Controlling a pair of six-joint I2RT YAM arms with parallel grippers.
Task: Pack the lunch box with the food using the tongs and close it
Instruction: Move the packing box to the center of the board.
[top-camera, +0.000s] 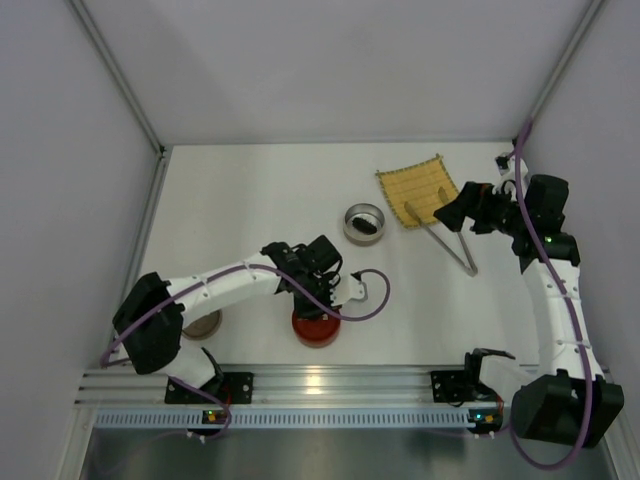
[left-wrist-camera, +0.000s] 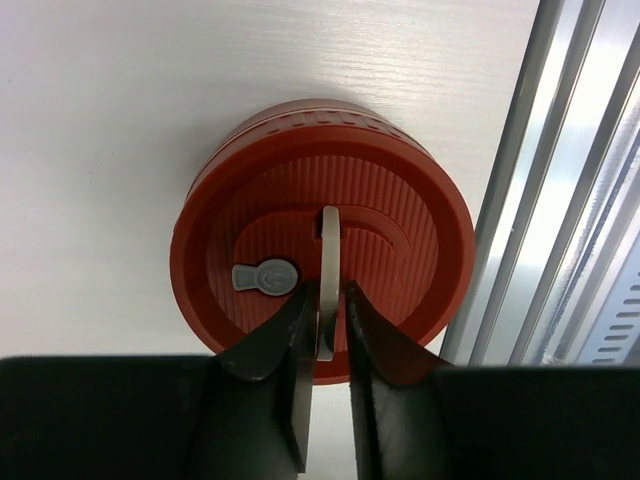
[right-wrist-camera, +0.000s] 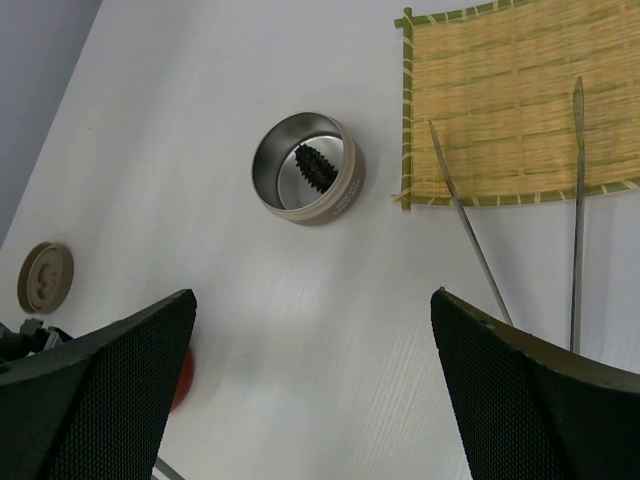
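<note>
My left gripper (left-wrist-camera: 328, 300) hangs over a round red lunch box (left-wrist-camera: 300, 200) with its ribbed red lid on, near the table's front edge (top-camera: 316, 328). Its jaws stand narrowly open on either side of the lid's upright pale handle (left-wrist-camera: 329, 250), with a thin gap showing. A second, steel-lined lunch box (right-wrist-camera: 335, 195) stands uncovered mid-table with a dark spiky piece of food (right-wrist-camera: 312, 168) inside. The slim tongs (right-wrist-camera: 473, 230) lie with their tips on the yellow mat (right-wrist-camera: 500, 100). My right gripper (right-wrist-camera: 312, 300) hovers wide open and holds nothing, above the table beside the tongs (top-camera: 445, 245).
A tan round lid (right-wrist-camera: 45, 277) lies at the front left, partly under the left arm (top-camera: 200, 323). The aluminium rail (left-wrist-camera: 560, 200) runs close beside the red box. White walls enclose the table on the left, back and right.
</note>
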